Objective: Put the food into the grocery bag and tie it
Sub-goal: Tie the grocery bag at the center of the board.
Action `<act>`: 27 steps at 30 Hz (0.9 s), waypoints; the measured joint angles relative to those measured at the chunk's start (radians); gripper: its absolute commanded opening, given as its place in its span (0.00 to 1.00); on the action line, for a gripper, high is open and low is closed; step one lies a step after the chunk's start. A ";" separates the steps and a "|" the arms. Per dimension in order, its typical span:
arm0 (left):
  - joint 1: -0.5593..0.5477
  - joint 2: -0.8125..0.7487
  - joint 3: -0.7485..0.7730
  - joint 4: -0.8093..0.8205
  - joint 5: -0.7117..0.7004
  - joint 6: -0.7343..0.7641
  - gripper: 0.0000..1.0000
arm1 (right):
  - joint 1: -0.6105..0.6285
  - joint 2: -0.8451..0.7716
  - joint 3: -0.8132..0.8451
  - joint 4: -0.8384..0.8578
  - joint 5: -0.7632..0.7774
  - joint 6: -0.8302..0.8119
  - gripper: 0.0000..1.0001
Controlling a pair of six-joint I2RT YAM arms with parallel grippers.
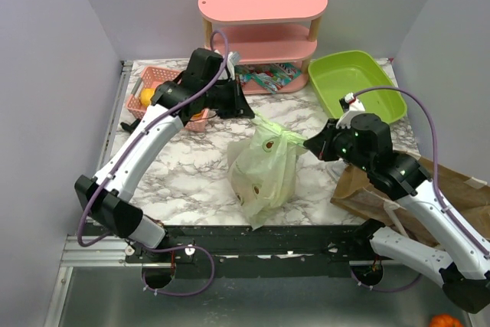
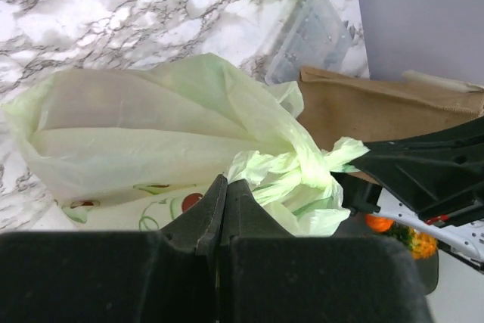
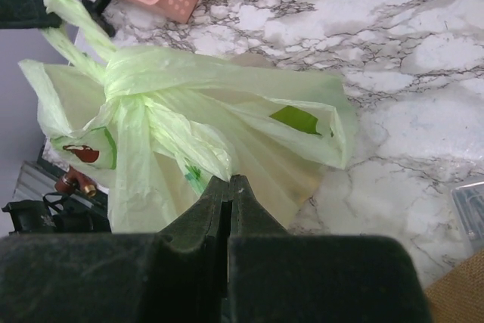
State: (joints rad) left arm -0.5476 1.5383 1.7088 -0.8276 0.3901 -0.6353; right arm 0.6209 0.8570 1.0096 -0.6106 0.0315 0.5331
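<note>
The pale-green grocery bag [image 1: 264, 170] printed with avocados stands mid-table, its handles twisted into a knot [image 1: 277, 137]. My left gripper [image 1: 249, 112] is shut on one handle end at the knot's upper left; the handle [image 2: 249, 166] leaves its closed tips [image 2: 224, 181]. My right gripper [image 1: 309, 145] is shut on the other handle end; its tips [image 3: 229, 181] pinch the plastic below the knot [image 3: 125, 81]. The bag's contents are hidden. Yellow-orange fruit [image 1: 145, 97] lies in a pink basket [image 1: 157, 76]. Snack packets [image 1: 268, 78] lie on the shelf's bottom tier.
A pink three-tier shelf [image 1: 262, 1] stands at the back, with a green tub [image 1: 356, 82] to its right. A brown paper bag [image 1: 429, 189] lies under my right arm. A clear plastic container [image 2: 314, 35] sits near the tub. An orange object [image 1: 444, 321] lies off the table.
</note>
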 measured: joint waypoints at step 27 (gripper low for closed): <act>0.098 -0.613 -0.836 0.229 -0.037 -0.043 0.00 | 0.028 0.174 -0.144 0.114 -0.020 0.073 0.01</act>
State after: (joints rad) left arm -0.4500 0.9249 0.8730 -0.5991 0.3527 -0.6781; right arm 0.6491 1.0306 0.8654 -0.4965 0.0113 0.6060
